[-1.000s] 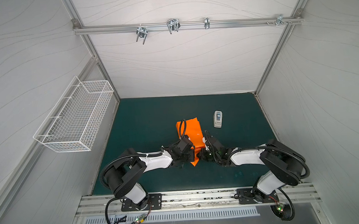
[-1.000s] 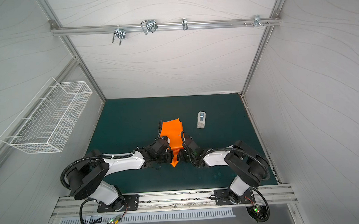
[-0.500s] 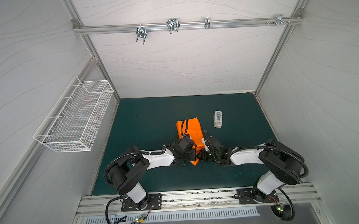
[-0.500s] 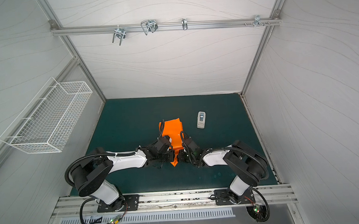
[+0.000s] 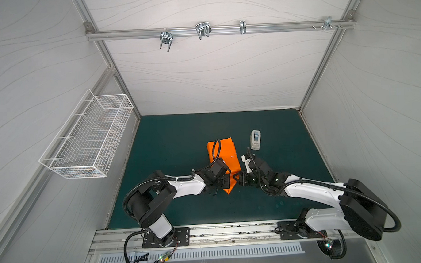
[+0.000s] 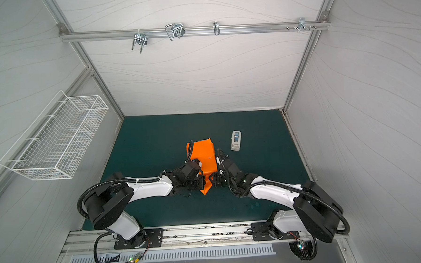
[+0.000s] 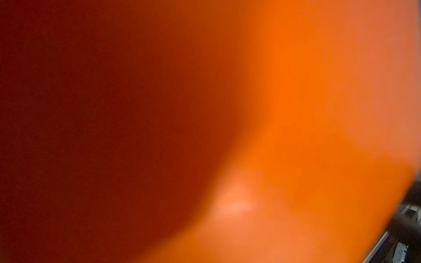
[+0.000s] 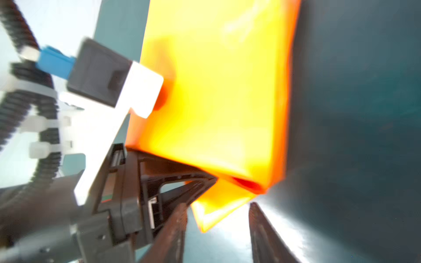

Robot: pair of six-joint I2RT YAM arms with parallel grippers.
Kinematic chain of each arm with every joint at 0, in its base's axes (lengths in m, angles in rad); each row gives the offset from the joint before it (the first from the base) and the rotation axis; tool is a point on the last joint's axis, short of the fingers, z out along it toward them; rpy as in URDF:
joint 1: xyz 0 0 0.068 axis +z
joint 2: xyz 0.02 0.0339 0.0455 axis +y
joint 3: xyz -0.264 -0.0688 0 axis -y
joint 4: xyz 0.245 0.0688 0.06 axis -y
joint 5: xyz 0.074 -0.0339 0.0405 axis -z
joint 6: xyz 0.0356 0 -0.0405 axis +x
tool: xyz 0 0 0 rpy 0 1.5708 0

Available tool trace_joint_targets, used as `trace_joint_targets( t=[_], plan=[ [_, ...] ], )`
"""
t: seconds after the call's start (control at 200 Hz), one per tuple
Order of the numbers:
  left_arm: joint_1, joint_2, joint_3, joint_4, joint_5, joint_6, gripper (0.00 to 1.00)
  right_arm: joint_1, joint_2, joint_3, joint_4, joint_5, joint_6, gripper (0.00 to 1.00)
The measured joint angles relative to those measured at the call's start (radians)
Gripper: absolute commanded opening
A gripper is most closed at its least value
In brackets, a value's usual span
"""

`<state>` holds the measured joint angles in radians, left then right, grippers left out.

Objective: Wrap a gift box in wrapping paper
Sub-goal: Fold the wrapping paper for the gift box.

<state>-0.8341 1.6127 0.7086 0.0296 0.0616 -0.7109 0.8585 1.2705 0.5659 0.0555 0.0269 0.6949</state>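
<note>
The wrapping paper point(image 8: 216, 91) flap is clenched by the left pincer point(image 8: 209, 179), presumably to hold the fold; the right pincer point(image 8: 217, 205) is parted around its tip.

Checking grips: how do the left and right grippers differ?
The left gripper is shut, pinching the wrapping paper at its folded end; the right gripper is open, holding nothing. The left gripper touches the paper; the right gripper's jaws only straddle the flap's tip. Both are at the same end.
</note>
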Motion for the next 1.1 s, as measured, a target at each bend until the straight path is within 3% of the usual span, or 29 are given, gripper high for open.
trace_joint_targets(
  t=[0.195, 0.34, 0.445, 0.58, 0.71, 0.785, 1.0, 1.1],
  plan=[
    [0.0, 0.0, 0.01, -0.005, 0.002, 0.0, 0.02, -0.069, -0.009, 0.004, -0.066, 0.023, -0.092, 0.66],
    [0.0, 0.0, 0.013, -0.004, 0.002, 0.0, 0.02, -0.064, 0.011, 0.013, -0.093, 0.045, -0.172, 0.75],
    [0.0, 0.0, 0.013, -0.005, 0.002, 0.0, 0.02, -0.047, 0.021, 0.013, -0.096, 0.094, -0.211, 0.73],
    [0.0, 0.0, 0.013, -0.005, 0.002, 0.0, 0.02, -0.03, 0.023, 0.013, -0.108, 0.117, -0.232, 0.55],
    [0.0, 0.0, 0.013, -0.003, 0.002, 0.001, 0.02, -0.007, 0.002, -0.023, -0.096, 0.073, -0.207, 0.29],
    [0.0, 0.0, 0.013, -0.003, 0.002, 0.001, 0.02, 0.018, -0.024, -0.063, -0.073, 0.033, -0.179, 0.25],
    [0.0, 0.001, 0.013, -0.002, 0.002, 0.0, 0.02, 0.075, -0.027, -0.215, 0.167, -0.121, -0.095, 0.0],
    [0.0, 0.007, 0.014, -0.002, 0.002, 0.001, 0.02, 0.084, 0.042, -0.218, 0.263, -0.169, -0.08, 0.0]
  ],
)
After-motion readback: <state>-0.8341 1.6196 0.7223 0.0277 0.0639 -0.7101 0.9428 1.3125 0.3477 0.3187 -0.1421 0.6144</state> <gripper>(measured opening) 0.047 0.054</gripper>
